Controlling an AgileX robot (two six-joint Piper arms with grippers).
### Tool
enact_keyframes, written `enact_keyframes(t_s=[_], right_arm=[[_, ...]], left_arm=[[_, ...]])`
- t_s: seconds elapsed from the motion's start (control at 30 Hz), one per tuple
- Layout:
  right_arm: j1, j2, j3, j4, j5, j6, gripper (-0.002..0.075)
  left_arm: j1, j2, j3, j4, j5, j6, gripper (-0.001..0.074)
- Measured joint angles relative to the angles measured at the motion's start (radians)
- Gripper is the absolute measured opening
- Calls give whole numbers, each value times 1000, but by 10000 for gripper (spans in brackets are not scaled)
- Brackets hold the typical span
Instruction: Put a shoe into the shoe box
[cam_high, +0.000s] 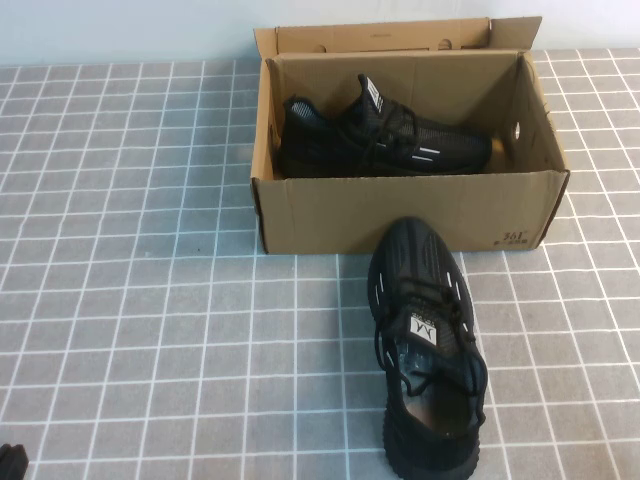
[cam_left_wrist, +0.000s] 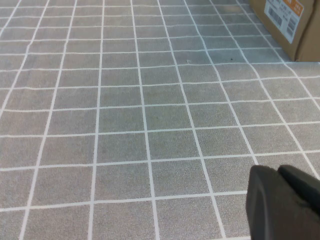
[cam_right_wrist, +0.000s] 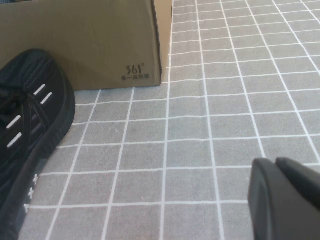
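The brown cardboard shoe box (cam_high: 330, 215) stands open at the back centre, lid flap up. One black knit shoe (cam_high: 385, 140) sits upright inside it, toe to the right. The matching black sneaker (cam_high: 425, 350) stands upright on the table in front of the box, toe touching or almost touching its front wall; it also shows in the right wrist view (cam_right_wrist: 30, 125). My left gripper (cam_high: 10, 465) (cam_left_wrist: 277, 172) is shut and empty at the near left corner. My right gripper (cam_right_wrist: 274, 164) is shut and empty low over the table, right of that sneaker, out of the high view.
The table is covered by a grey cloth with a white grid (cam_high: 150, 300). The box's left end with a label shows in the left wrist view (cam_left_wrist: 292, 22). Its front corner with dark print shows in the right wrist view (cam_right_wrist: 135, 70).
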Motion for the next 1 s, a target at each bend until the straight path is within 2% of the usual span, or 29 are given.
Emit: enact_keyframes(t_s=[0.7,1.0], right_arm=[[0,0,0,0,0,0,-16],[0,0,0,70,-18,0,-16]], left_arm=[[0,0,0,0,0,0,-1],[0,0,0,0,0,0,-1]])
